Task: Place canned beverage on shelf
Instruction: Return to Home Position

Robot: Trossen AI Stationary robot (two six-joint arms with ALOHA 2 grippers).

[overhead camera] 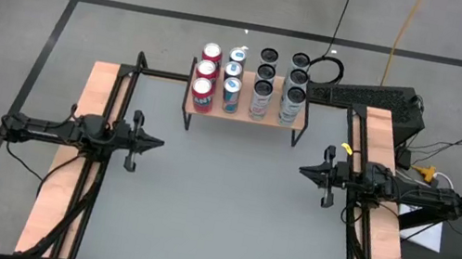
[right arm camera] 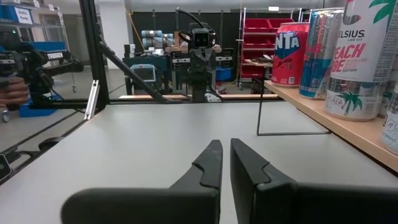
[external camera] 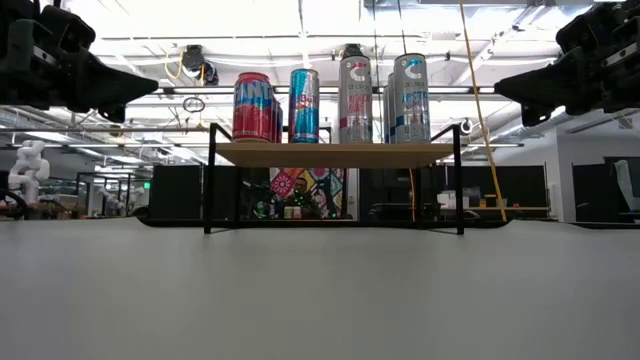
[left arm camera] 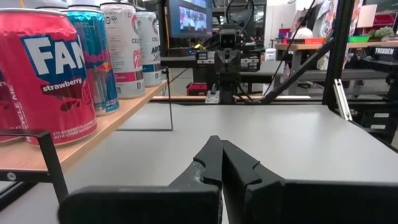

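shelf (overhead camera: 243,111): wood top, thin black legs | cans (overhead camera: 248,81): cylindrical, upright

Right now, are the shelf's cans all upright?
Upright: the cans show round tops from above and stand straight on the shelf.

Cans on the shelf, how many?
12, all on the shelf, in four columns of three: red cans, blue cans, dark-topped cans, and grey cans. None elsewhere.

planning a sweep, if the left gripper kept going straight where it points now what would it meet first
Probably the right gripper, dead ahead across the bare table. The left gripper, jaws shut, points at it, and the shelf sits off to the side, clear of that line.
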